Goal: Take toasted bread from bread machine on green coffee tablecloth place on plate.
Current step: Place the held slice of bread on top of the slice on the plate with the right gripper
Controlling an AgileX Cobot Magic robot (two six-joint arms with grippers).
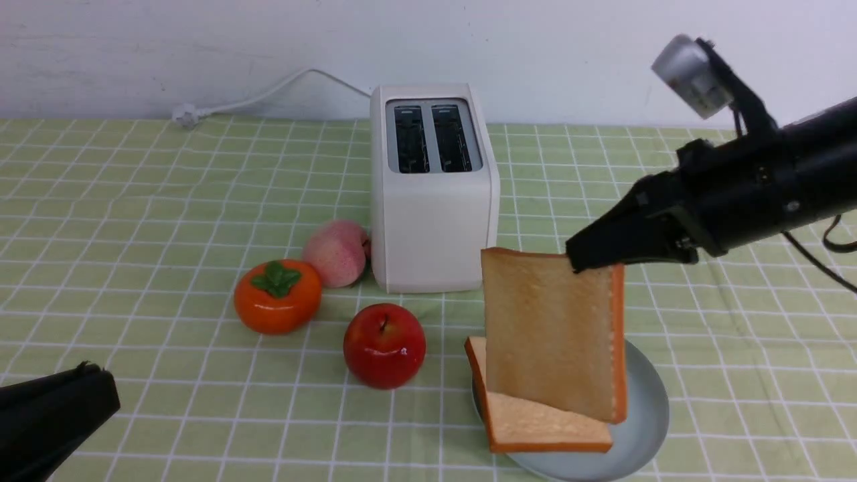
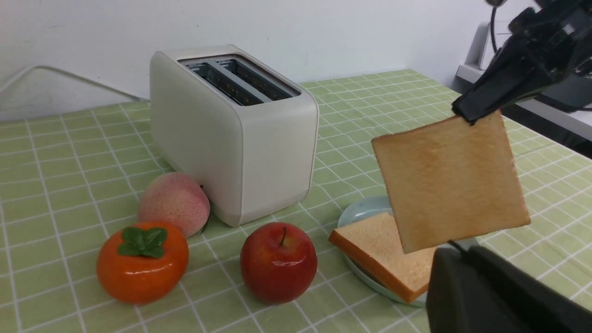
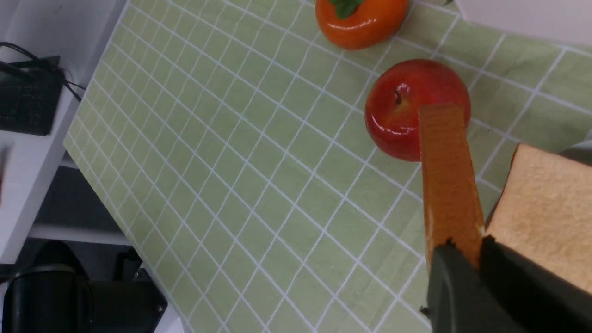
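The right black tool point(image 1: 582, 261) is clamping the top corner of a square golden-tan toast slice with orange-brown crust point(image 1: 549, 335), which is hanging nearly upright over the round pale blue-green plate point(image 1: 646, 415). A second matching toast slice point(image 1: 542, 425) is lying flat on that plate, one corner overhanging the rim. Whether the two slices are touching is unclear. The boxy cream-white toaster point(image 1: 432, 221) is standing behind the plate on the yellow-green checked tablecloth point(image 1: 134, 201) covering the worktop. A glossy red apple point(image 1: 383, 345), an orange persimmon point(image 1: 276, 298) and a pink peach point(image 1: 336, 253) are sitting left of the plate. The left black tool point(image 1: 100, 395) is hovering high at the near left, jaws together.
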